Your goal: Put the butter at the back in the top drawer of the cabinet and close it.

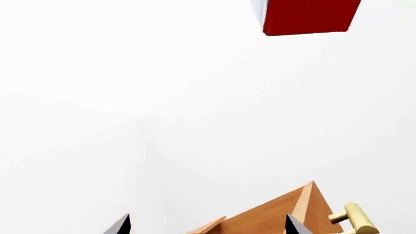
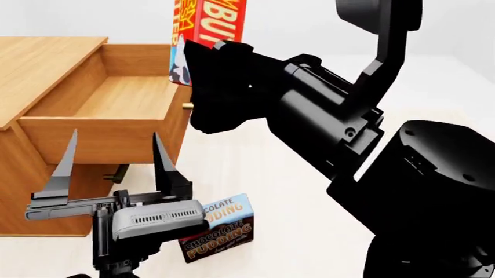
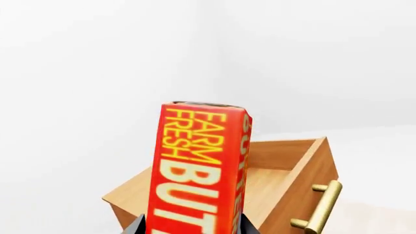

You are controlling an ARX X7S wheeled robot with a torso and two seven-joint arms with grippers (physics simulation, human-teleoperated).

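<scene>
You get bright, even, diffuse light in all three renders: white surroundings wash out, shadows stay faint, nothing glares, and the pictures look slightly soft.

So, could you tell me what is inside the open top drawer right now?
The top drawer shows only bare wood; its back right corner is hidden behind the butter carton. The butter is held above, in the right gripper.

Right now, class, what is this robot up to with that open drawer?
The right gripper is shut on the butter, holding the carton up in the air beside the cabinet. The top drawer is pulled out and looks empty. The left gripper hangs open in front of the drawer, holding nothing. A chocolate pudding box lies on the floor below.
</scene>
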